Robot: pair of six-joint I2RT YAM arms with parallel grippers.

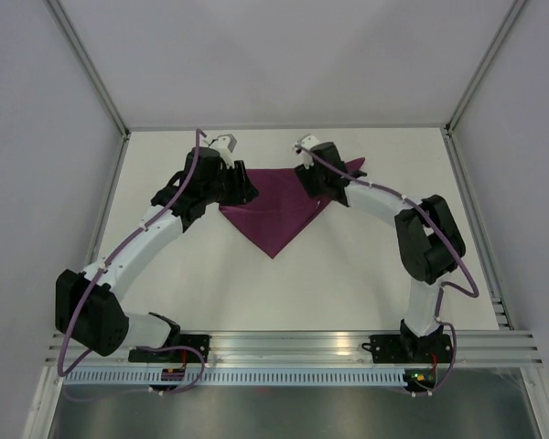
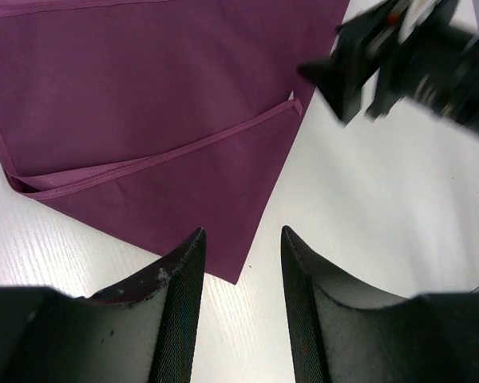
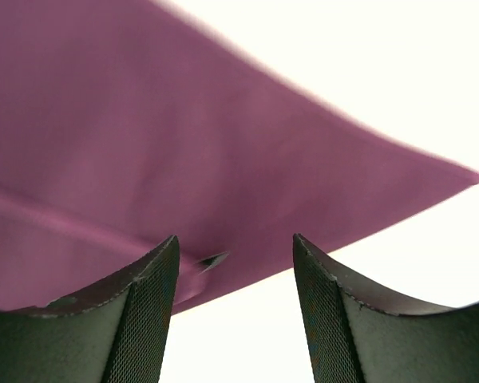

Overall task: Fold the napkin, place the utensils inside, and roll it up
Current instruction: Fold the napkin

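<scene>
Looking down from the top view, we see the napkin (image 1: 274, 212) lying flat on the white worktop (image 1: 366, 283) in the upper middle of the frame. It is folded into a triangle, with its long edge toward the top and its point toward the bottom. The left arm (image 1: 156, 229) curves in from the lower left, and its wrist covers the napkin's left corner. The right arm (image 1: 421, 229) curves in from the lower right, with its wrist over the cloth near the right corner. The tip of that corner shows just past the wrist.

From the left wrist view, we find the left jaws spread apart with nothing between them. One corner of the napkin (image 2: 144, 104) lies on the worktop (image 2: 367, 207) just beyond the gap. A hemmed edge of the upper layer crosses the cloth from the left side of the frame toward the upper right. The right arm (image 2: 415, 56) shows blurred in the upper right corner.

From the right wrist view, we find the right jaws also released, gripping nothing. The napkin (image 3: 184, 144) fills the upper left of the frame and tapers to a point at the right edge. These jaws do not touch the cloth.
</scene>
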